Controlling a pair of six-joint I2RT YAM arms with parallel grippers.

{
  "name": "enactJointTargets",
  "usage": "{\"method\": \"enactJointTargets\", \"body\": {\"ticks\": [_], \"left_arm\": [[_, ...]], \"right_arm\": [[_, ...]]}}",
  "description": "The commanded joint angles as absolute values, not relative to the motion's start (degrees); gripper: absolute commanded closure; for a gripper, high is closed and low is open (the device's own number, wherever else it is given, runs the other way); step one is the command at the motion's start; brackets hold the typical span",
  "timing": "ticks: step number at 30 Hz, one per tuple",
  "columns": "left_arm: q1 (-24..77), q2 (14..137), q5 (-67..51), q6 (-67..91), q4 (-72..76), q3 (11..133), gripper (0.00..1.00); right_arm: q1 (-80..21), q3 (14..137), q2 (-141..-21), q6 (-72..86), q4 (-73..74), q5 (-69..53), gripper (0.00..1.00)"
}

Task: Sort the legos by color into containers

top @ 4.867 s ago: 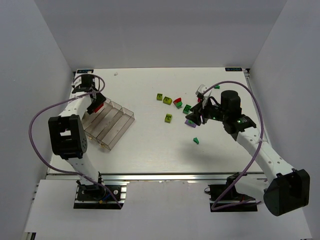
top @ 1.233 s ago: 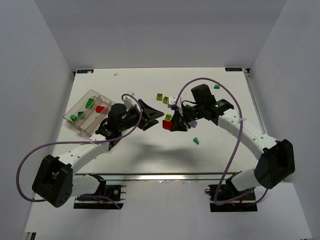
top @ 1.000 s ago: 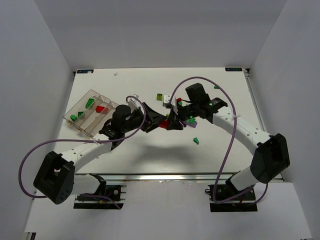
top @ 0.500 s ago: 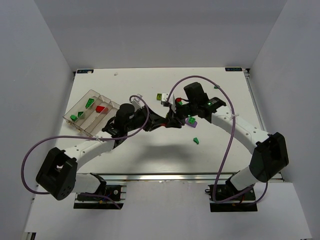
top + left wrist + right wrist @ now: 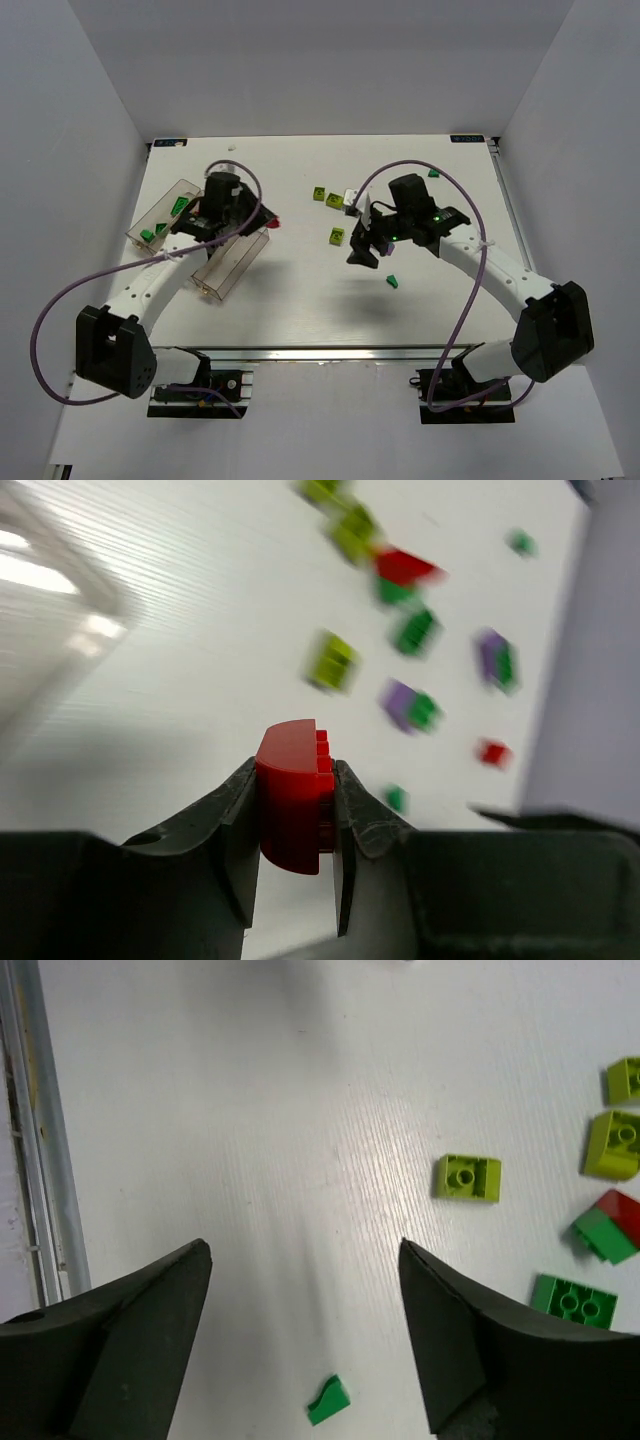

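Clamping a red lego [image 5: 290, 825], left hand [image 5: 294, 780] hangs by the containers [image 5: 226, 266]; right hand [image 5: 304, 1252] gapes.

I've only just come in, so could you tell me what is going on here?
Two robot arms are sorting bricks by color into a clear tray. The left gripper is shut on a red brick, by the tray's edge. The right gripper hangs open over the loose bricks on the table. Some green bricks already lie in the tray.
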State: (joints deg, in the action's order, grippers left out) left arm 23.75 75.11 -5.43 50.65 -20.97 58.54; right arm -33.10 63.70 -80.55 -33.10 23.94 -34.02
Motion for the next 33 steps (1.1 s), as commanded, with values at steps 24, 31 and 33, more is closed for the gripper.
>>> {"method": "enactJointTargets", "body": {"ticks": [24, 31, 33], "left_arm": [[-5.8, 103.62, 14.24, 23.12, -42.1, 86.74, 0.91], [-5.89, 106.52, 13.97, 23.73, -43.24, 89.64, 0.36], [-5.89, 106.35, 14.15, 23.82, -43.94, 90.7, 0.31]], "right_arm": [[-25.4, 58.71, -71.72, -33.92, 26.19, -38.24, 0.94], [-23.03, 59.76, -72.68, -33.22, 26.28, -37.18, 0.51], [-22.07, 60.03, -72.95, -32.87, 26.19, -36.13, 0.43]]}}
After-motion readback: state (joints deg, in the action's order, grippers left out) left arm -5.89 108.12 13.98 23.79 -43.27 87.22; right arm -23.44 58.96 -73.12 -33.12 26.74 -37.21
